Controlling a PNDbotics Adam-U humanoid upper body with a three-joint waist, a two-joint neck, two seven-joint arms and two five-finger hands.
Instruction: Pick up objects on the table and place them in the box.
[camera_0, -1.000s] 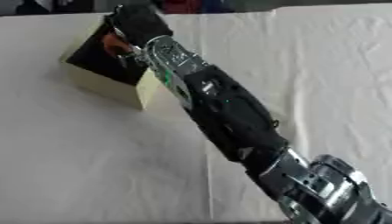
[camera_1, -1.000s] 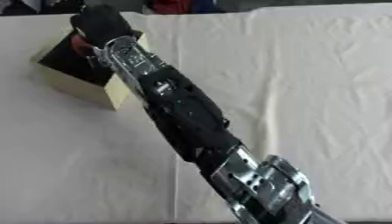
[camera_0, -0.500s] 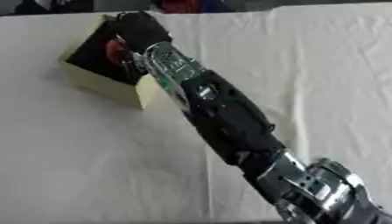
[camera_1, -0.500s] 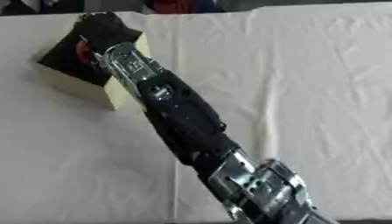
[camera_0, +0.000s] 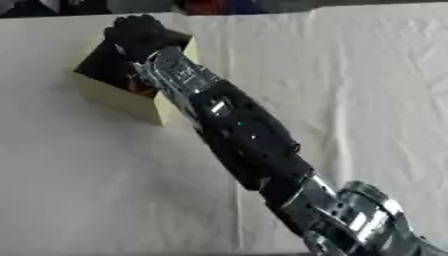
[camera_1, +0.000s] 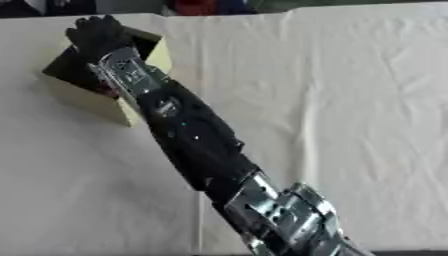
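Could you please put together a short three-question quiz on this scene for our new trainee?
1. True or false: the robot hand is over the open box.
2. Which arm reaches to the box? A) the robot's left B) the robot's right C) both
3. Fill in: the box stands on a table covered with a ____ cloth.

Key: 1 true. 2 B; it comes in from the lower right. 3 white.

Lab-like test bench: white-clothed table (camera_0: 350, 75)
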